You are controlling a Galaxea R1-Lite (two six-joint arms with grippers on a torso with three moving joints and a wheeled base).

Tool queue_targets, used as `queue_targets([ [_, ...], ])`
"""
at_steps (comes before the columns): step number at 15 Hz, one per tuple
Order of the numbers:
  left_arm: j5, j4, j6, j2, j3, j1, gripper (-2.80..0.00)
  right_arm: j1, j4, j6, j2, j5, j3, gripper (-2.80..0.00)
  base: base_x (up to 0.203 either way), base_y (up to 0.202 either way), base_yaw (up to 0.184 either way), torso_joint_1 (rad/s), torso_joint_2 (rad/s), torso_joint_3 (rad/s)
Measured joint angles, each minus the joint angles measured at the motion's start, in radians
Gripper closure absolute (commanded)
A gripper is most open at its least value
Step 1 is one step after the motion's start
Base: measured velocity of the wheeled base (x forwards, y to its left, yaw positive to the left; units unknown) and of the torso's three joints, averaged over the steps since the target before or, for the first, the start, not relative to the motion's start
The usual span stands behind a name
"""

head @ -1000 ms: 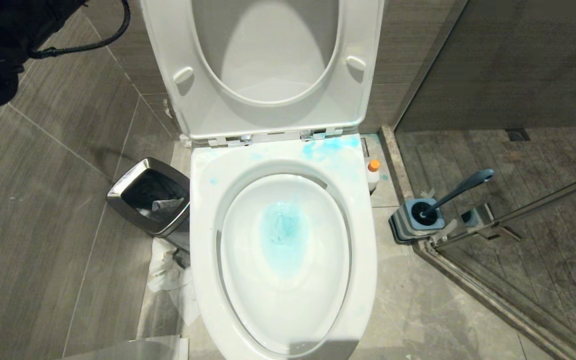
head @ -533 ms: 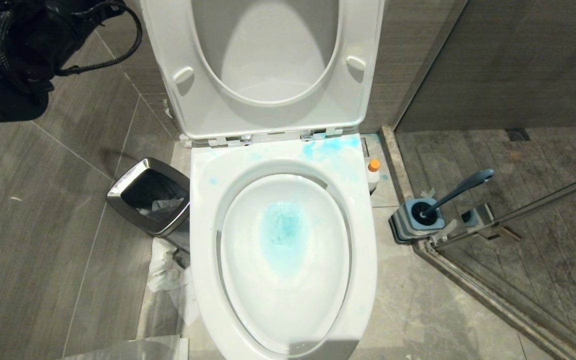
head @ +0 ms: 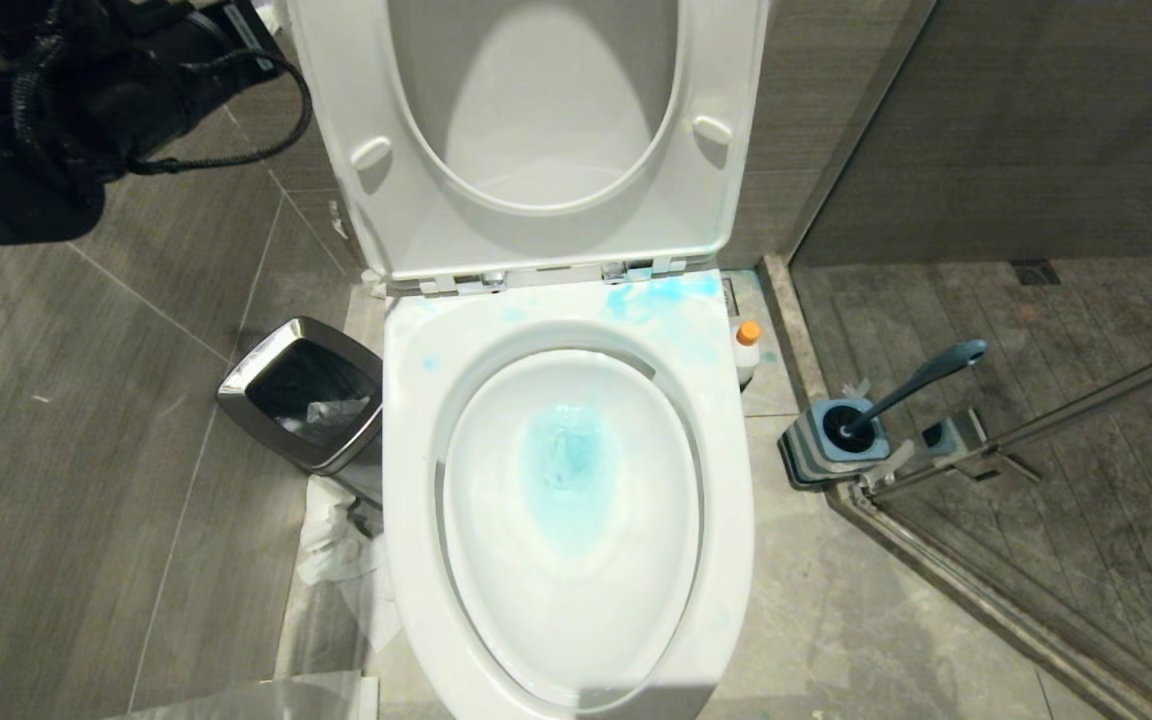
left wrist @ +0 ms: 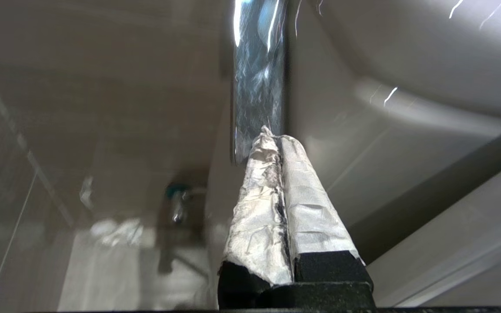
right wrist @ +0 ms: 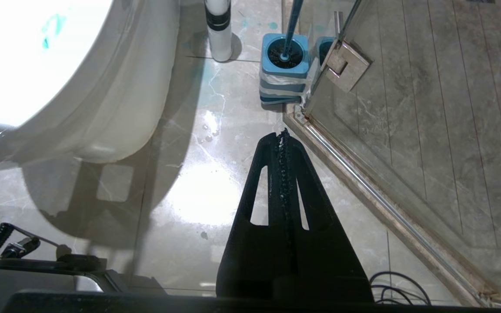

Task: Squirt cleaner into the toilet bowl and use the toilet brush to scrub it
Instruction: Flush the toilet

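Toilet bowl (head: 576, 500) sits centre of the head view, seat and lid (head: 536, 140) raised upright against the wall. Blue cleaner liquid pools in the bottom of the bowl, blue smears (head: 661, 295) on the back of the rim near the hinges, right side. Small faint blue spot on the rim's left side too.

Cleaner (head: 747, 350), white bottle with orange cap, stands upright on the floor just beside the bowl's right rear edge, between bowl and shower threshold. In the right wrist view only its white body (right wrist: 218, 30) shows, cap out of frame.

Toilet brush (head: 921, 380) sits in its square grey-blue holder (head: 831, 440) on the floor right of the toilet, by the glass shower door hinge (right wrist: 346, 65); handle leans up and to the right, black head down in the holder. Nothing touches it.

Left arm (head: 66, 90) is up at the top left of the head view, black with cable loop, beside the lid's left edge. Left gripper (left wrist: 278, 143) has its 2 tape-wrapped fingers pressed together, nothing between them, tips near a shiny metal strip.

Right gripper (right wrist: 282, 134) hangs over the bare floor in front of the brush holder, 2 black fingers closed tip to tip, empty.

Steel-rimmed waste bin (head: 301, 400) stands left of the bowl, crumpled white paper (head: 336, 545) on the floor below it
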Motion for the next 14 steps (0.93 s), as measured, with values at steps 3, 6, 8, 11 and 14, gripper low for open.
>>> queue_targets([
  [3,0.0,0.056,-0.025,0.006,0.0,-0.04,0.0,0.0,0.0,0.0,0.0,0.001,0.0,0.0,0.0,0.0,0.0,0.0,0.0,0.0],
  [6,0.0,0.057,-0.026,0.004,-0.002,-0.065,0.0,0.0,0.0,0.0,0.0,0.001,0.0,0.0,0.0,0.0,0.0,0.0,0.0,0.0],
  [8,-0.003,0.058,-0.023,0.0,-0.002,-0.07,0.0,0.0,0.0,0.0,0.0,0.001,0.0,0.0,0.0,0.0,0.0,0.0,0.0,0.0],
  [11,-0.006,0.058,-0.012,-0.006,-0.001,-0.066,0.0,0.0,0.0,0.0,0.0,0.0,0.0,0.0,0.0,0.0,0.0,0.0,0.0,0.0],
  [14,-0.027,0.078,-0.013,-0.02,0.007,-0.029,0.0,0.0,0.0,0.0,0.0,0.001,0.0,0.0,0.0,0.0,0.0,0.0,0.0,0.0],
])
